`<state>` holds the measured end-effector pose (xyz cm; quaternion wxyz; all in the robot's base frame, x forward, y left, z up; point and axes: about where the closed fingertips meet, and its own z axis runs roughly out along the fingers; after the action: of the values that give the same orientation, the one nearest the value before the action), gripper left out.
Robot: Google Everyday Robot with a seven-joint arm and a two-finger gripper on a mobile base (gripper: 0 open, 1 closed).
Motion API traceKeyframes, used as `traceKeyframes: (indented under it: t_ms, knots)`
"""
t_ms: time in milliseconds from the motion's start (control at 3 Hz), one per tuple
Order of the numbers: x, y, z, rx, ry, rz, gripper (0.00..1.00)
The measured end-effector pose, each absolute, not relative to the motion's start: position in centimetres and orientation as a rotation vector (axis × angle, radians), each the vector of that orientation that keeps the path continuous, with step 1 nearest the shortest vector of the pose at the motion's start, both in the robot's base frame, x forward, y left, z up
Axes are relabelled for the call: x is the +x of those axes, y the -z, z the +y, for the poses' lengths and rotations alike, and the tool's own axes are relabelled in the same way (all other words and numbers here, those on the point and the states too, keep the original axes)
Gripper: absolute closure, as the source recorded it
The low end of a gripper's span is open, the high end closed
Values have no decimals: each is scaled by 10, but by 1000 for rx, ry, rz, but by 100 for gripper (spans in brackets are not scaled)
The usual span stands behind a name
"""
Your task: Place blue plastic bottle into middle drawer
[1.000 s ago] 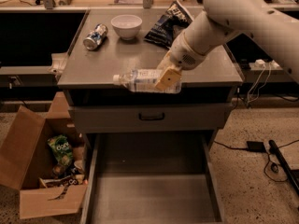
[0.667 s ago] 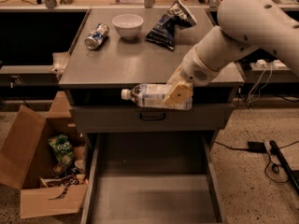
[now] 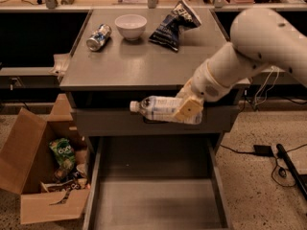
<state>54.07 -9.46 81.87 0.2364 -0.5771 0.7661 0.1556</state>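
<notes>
Over middle drawer (image 3: 158, 202), claw (image 3: 188, 110) around sideways white-capped bottle (image 3: 156, 108)

Illumination: dim, warm, from overhead.
The cabinet top (image 3: 144, 63) shows a soft sheen, and the white arm (image 3: 268, 37) is the brightest surface. The gripper (image 3: 188, 110), clamped on the blue plastic bottle (image 3: 156, 108) before the cabinet front, sits in half-shade (pale pad still distinct). The middle drawer (image 3: 158, 200) darkens rearward.

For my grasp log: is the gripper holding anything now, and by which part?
The gripper holds the blue plastic bottle, lying sideways, by its bottom end, away from the white cap, over the open middle drawer.
</notes>
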Motion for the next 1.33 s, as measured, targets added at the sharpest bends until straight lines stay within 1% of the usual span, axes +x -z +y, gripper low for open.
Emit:
traceKeyframes:
  t_ms: [333, 667, 1000, 1333]
  knots:
    - [506, -764, -120, -1533, -491, 2159, 100]
    - [469, -695, -156, -1453, -506, 2253, 100]
    - [450, -638, -178, -1400, -495, 2317, 100]
    - [444, -587, -176, -1339, -527, 2349, 100]
